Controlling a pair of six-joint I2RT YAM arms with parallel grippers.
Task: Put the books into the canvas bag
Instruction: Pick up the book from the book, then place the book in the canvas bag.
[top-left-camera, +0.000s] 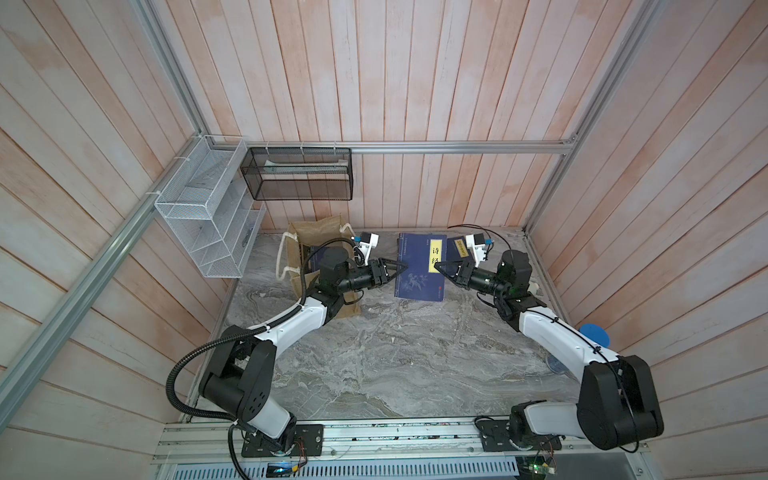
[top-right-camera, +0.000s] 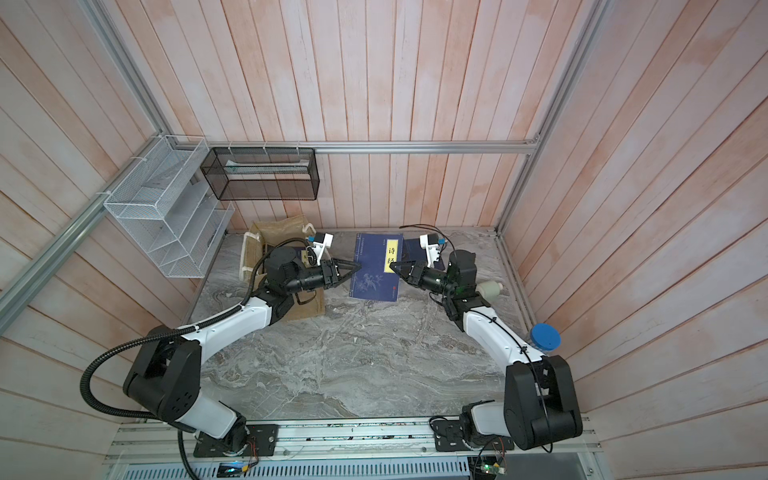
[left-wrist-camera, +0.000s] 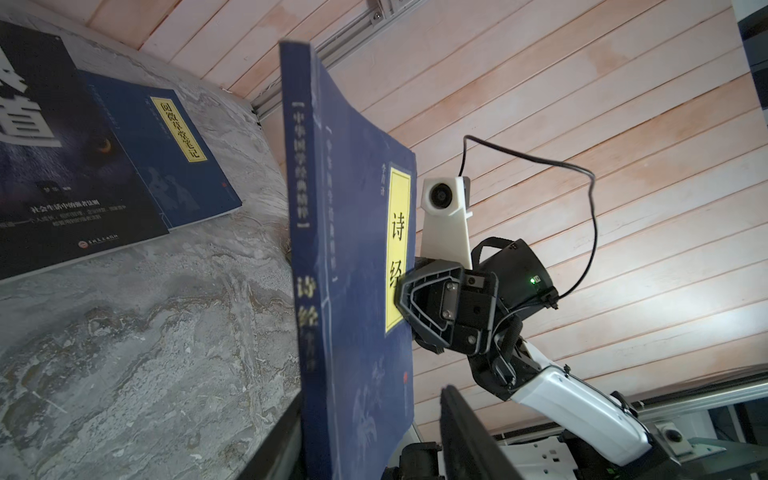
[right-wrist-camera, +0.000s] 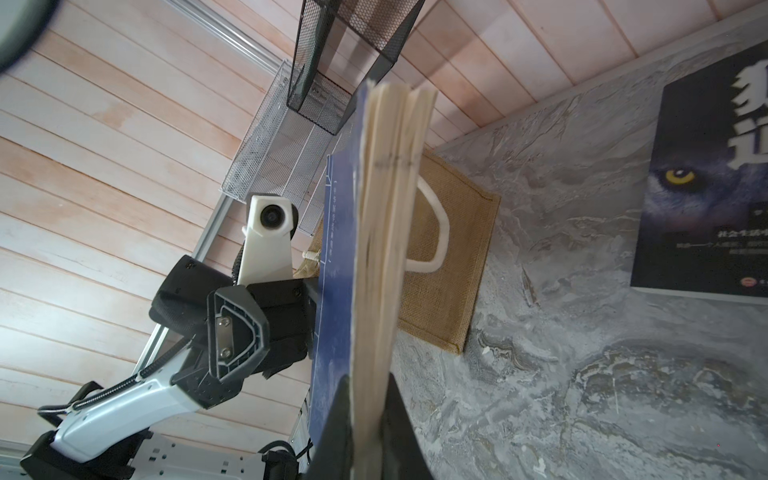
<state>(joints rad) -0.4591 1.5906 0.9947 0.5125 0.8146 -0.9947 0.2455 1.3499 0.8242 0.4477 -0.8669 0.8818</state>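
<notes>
A navy book (top-left-camera: 419, 266) with a yellow title label hangs above the table between my two grippers, in both top views (top-right-camera: 376, 270). My right gripper (right-wrist-camera: 369, 382) is shut on the book's page edge (right-wrist-camera: 386, 232). My left gripper (left-wrist-camera: 372, 415) is open around the spine side: one finger (left-wrist-camera: 286, 432) lies by the spine and the other finger (left-wrist-camera: 457, 415) stands off the cover. The tan canvas bag (top-left-camera: 301, 245) with white rope handles stands at the far left behind my left arm, with a navy cover showing inside. A black book (left-wrist-camera: 62, 166) and another navy book (left-wrist-camera: 178, 153) lie on the table.
A white wire basket (top-left-camera: 208, 216) and a black mesh basket (top-left-camera: 299, 174) hang on the far-left walls. A blue-lidded jar (top-right-camera: 545, 337) and a white bottle (top-right-camera: 490, 289) sit by the right wall. The grey marbled table (top-left-camera: 395, 361) is walled on three sides.
</notes>
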